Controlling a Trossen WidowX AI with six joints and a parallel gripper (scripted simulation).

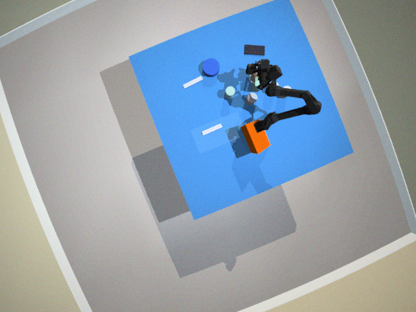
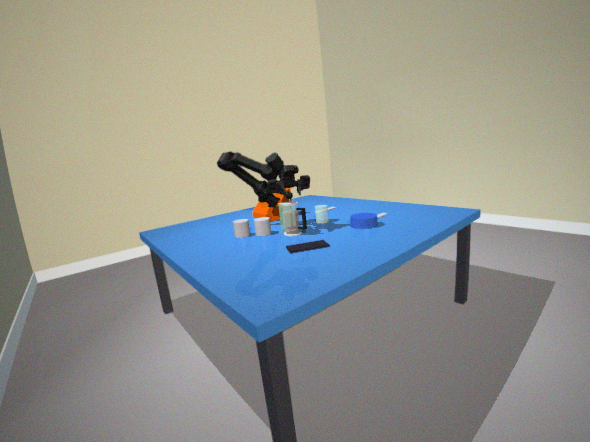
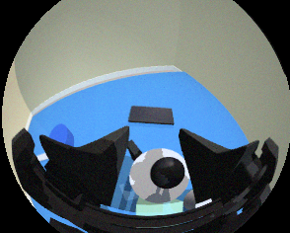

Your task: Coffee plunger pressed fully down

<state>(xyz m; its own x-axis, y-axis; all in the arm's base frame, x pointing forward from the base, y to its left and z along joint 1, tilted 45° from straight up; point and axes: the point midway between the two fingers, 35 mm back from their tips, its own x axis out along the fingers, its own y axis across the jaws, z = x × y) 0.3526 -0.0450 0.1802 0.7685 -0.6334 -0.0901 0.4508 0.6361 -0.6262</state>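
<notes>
The coffee press stands upright on the blue table, a pale glass body with a black handle. In the wrist view its black plunger knob sits low on the grey lid. My gripper is open. Its fingers stand to either side of the knob and a little above it, with a gap on each side, touching nothing.
Two grey cups stand left of the press, and a pale green mug and a blue pot to its right. A black slab lies in front. The orange arm base is behind.
</notes>
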